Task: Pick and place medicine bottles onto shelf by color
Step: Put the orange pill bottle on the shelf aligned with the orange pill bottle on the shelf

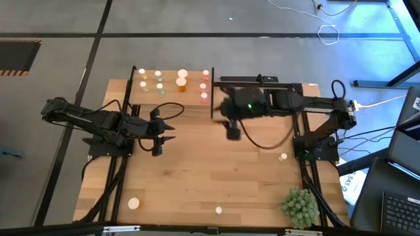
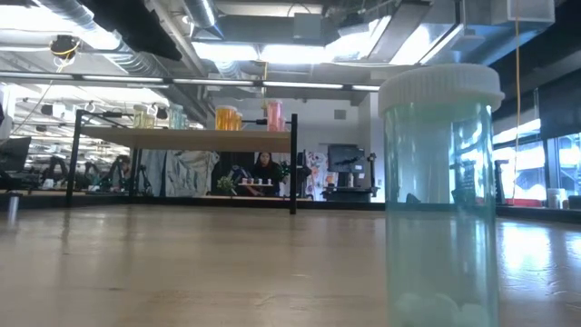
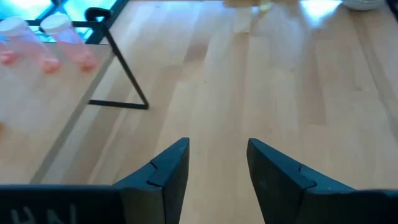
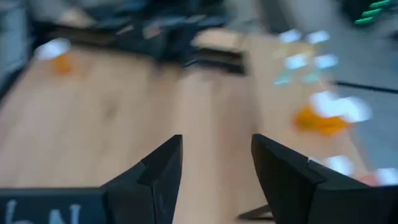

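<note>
The shelf [image 1: 172, 88] stands at the table's far edge and bears several medicine bottles: pale green [image 1: 159, 86], orange [image 1: 182, 80] and reddish [image 1: 204, 97]. Loose bottles stand on the table: an orange one [image 1: 134, 203] near left, a small one [image 1: 218, 210] at the near edge, another [image 1: 283, 157] at the right. A pale green bottle [image 2: 440, 200] stands close before the low camera. My left gripper [image 1: 169, 130] [image 3: 217, 146] hovers open and empty near the shelf's front. My right gripper [image 1: 233, 131] [image 4: 217, 140] is open and empty, raised right of the shelf.
A spiky green plant ball [image 1: 300, 204] sits at the near right corner. Black shelf posts [image 3: 124, 74] rise at the shelf's edges. Cables trail from both arms over the table. Bare wood lies between the grippers and the near edge.
</note>
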Available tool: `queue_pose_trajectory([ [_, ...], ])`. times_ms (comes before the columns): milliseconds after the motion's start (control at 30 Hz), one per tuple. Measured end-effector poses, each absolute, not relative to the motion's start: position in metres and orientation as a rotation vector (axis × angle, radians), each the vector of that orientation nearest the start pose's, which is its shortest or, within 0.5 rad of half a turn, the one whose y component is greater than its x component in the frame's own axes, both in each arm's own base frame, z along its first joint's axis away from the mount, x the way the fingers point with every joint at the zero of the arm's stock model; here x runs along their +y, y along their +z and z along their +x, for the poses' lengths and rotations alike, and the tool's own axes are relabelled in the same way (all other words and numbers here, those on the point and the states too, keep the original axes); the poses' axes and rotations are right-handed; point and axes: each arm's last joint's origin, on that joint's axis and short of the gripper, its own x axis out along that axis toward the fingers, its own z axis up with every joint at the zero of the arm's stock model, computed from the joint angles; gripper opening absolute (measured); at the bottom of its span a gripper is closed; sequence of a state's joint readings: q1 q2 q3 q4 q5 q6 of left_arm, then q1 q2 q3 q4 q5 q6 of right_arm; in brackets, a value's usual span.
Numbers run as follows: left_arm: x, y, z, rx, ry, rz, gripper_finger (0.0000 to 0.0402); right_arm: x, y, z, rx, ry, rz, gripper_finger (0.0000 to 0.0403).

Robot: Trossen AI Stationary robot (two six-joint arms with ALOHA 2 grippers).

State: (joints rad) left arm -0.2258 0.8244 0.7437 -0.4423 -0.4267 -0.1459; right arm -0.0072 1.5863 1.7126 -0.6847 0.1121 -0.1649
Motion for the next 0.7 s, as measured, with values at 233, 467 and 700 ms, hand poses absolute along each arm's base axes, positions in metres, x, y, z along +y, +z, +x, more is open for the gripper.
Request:
queue_pose_trajectory([
  [233,-0.028,0.290,0.169,0.481,0.218,0.026,0.0156,0.037,0.394,0.324,0.752,0.123,-0.141,0.0194],
  [467,-0.039,0.293,0.165,0.470,0.122,0.021,0.0156,0.065,0.385,0.311,0.884,0.137,-0.027,0.0194],
  [700,-0.045,0.294,0.161,0.455,0.099,0.013,0.0156,0.076,0.385,0.308,0.910,0.023,0.262,0.0194],
])
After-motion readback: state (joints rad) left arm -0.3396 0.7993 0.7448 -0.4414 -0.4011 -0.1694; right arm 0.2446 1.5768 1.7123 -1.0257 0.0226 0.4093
